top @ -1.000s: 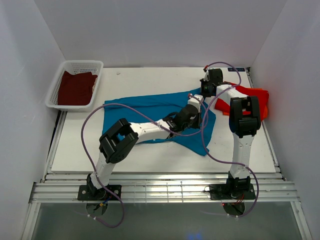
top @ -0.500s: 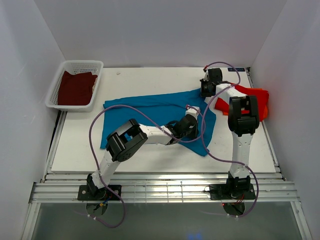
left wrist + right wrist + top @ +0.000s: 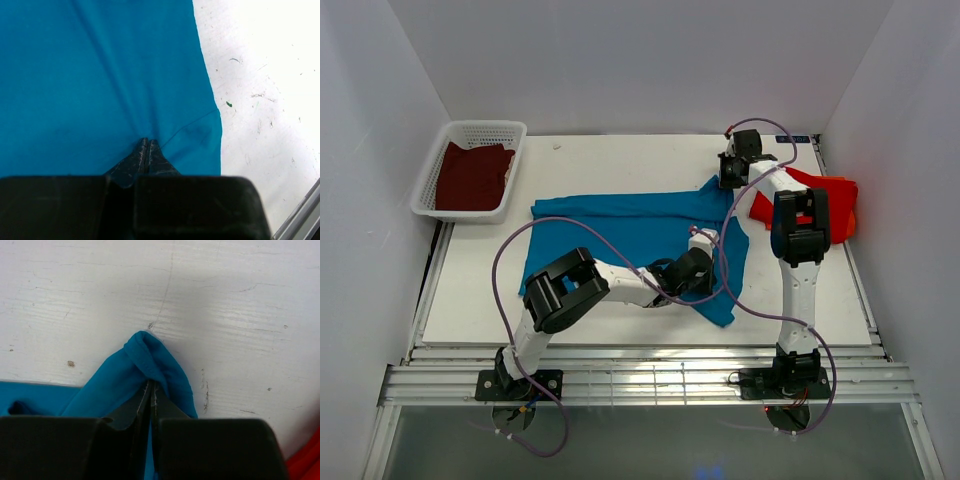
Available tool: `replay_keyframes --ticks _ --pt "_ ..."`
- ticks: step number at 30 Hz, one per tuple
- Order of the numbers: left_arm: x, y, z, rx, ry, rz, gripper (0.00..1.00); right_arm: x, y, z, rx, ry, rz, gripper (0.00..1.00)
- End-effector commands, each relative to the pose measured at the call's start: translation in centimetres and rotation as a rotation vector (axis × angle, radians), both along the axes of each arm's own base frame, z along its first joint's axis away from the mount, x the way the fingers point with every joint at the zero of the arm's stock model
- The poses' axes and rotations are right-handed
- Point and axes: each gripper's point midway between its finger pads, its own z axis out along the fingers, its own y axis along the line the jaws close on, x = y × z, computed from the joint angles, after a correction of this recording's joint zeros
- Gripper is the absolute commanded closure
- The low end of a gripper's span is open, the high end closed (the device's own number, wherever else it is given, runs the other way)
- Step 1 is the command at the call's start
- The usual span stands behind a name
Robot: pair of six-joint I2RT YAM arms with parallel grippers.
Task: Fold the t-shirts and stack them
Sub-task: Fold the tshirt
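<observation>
The teal-blue t-shirt (image 3: 620,222) lies spread across the middle of the table. My left gripper (image 3: 702,262) is shut on a pinch of its cloth near the right hem; in the left wrist view the closed tips (image 3: 148,143) bite into the teal-blue t-shirt (image 3: 100,75), with creases running to them. My right gripper (image 3: 724,180) is shut on the shirt's far right corner, a bunched fold (image 3: 150,354) at its tips (image 3: 151,386). The red-orange t-shirt (image 3: 828,198) lies crumpled at the right edge. The maroon t-shirt (image 3: 472,176) sits in the basket.
A white mesh basket (image 3: 486,128) stands at the far left corner of the table. White walls close in on the left, back and right. Purple cables loop from both arms over the teal cloth. Bare white tabletop (image 3: 260,75) shows right of the shirt's hem.
My left gripper has pulled toward the near edge with the teal cloth in it, drawing the shirt flatter. The right gripper has shifted slightly left, keeping hold of the corner.
</observation>
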Motion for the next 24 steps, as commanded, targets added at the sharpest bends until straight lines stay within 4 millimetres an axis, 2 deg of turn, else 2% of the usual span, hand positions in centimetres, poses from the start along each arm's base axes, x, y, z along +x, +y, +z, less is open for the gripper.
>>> replay_keyframes --ticks 1,4,5,7,8,9,10,11,12,13,14,15,16,17,18,19,20,21,22,23,24 --pt "-2.6 2.3 -2.7 0.133 0.063 -0.043 1.0 0.5 -0.6 -0.9 -0.015 0.013 -0.001 0.92" --pt "-2.1 1.1 -1.8 0.123 0.017 -0.08 1.0 0.5 -0.5 -0.1 -0.01 -0.011 0.015 0.92" --pt "-1.6 0.0 -0.6 0.099 -0.012 -0.096 1.0 1.1 -0.4 1.8 -0.005 -0.069 0.021 0.92" --pt "-0.5 -1.1 0.8 0.098 -0.087 -0.119 1.0 0.8 -0.4 4.2 -0.003 -0.129 0.024 0.92" --pt "0.5 -2.4 2.8 0.07 -0.134 -0.121 1.0 0.8 -0.5 5.1 -0.002 -0.154 0.025 0.92" --pt "1.2 -2.8 3.8 0.067 -0.169 -0.119 1.0 1.1 -0.5 6.5 -0.001 -0.201 0.031 0.92" --pt "2.1 -3.1 4.9 0.082 -0.226 -0.111 0.96 0.6 -0.6 8.4 0.001 -0.238 0.031 0.92" --pt "3.1 -4.1 7.5 0.051 -0.272 -0.099 0.89 0.4 -0.7 9.3 0.003 -0.261 0.031 0.91" --pt "3.8 -4.1 8.5 0.059 -0.296 -0.084 0.84 0.5 -0.6 10.8 0.007 -0.306 0.034 0.83" --pt "4.7 -3.9 10.2 0.063 -0.336 -0.045 0.78 -0.5 -0.5 12.6 0.016 -0.341 0.043 0.78" --pt "5.4 -3.8 11.5 0.076 -0.376 -0.033 0.65 -0.8 -0.4 13.5 0.026 -0.364 0.049 0.73" --pt "6.4 -3.4 13.4 0.079 -0.403 0.0 0.59 -1.0 -0.3 14.7 0.037 -0.397 0.055 0.65" --pt "7.2 -2.5 15.6 0.073 -0.437 0.038 0.53 -1.6 0.2 15.4 0.063 -0.405 0.07 0.62" --pt "8.7 -0.7 16.8 0.109 -0.476 0.102 0.42 -2.3 0.4 16.5 0.076 -0.42 0.081 0.56" --pt "9.4 0.7 17.1 0.131 -0.489 0.137 0.39 -2.5 0.7 17.1 0.091 -0.427 0.094 0.55" --pt "10.2 2.3 19.0 0.123 -0.51 0.179 0.37 -3.2 1.4 17.0 0.117 -0.402 0.129 0.55" --pt "12.4 5.3 19.1 0.159 -0.51 0.254 0.37 -3.2 1.7 17.3 0.131 -0.395 0.148 0.54" --pt "13.5 7.2 18.9 0.168 -0.487 0.297 0.38 -3.3 2.2 17.1 0.144 -0.378 0.166 0.54" --pt "14.4 9.1 18.0 0.186 -0.452 0.326 0.41 -3.8 2.9 15.6 0.17 -0.319 0.2 0.54" --pt "15.2 11.5 17.3 0.216 -0.403 0.352 0.45 -3.8 3.4 15.2 0.182 -0.301 0.22 0.54" --pt "17.7 15.1 16.6 0.223 -0.356 0.419 0.49 -3.5 3.9 15.4 0.196 -0.298 0.24 0.54"
